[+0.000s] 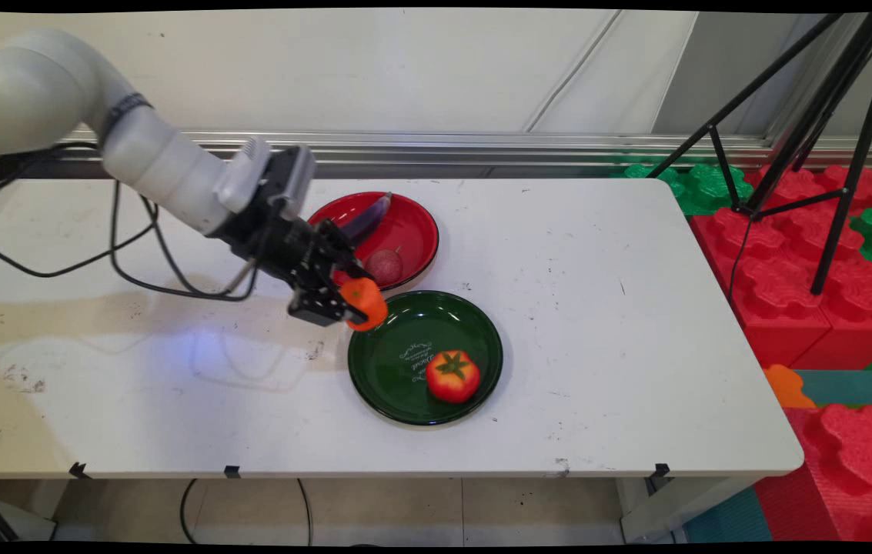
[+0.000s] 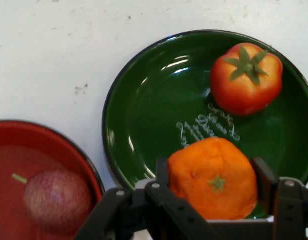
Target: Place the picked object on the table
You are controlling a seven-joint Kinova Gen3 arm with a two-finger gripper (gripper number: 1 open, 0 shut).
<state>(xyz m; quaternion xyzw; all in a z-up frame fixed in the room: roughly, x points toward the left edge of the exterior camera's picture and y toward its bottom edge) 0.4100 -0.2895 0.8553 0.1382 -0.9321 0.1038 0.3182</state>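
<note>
Claw (image 1: 351,302) clenched on the orange (image 2: 213,178), mid-frame, over the green plate's (image 1: 397,362) upper-left rim; tomato (image 1: 452,375) sits on that plate, lower right; red plate (image 1: 412,223) just behind.

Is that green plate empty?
No. A tomato lies on the green plate; the pincer holds an orange above its rim.
</note>
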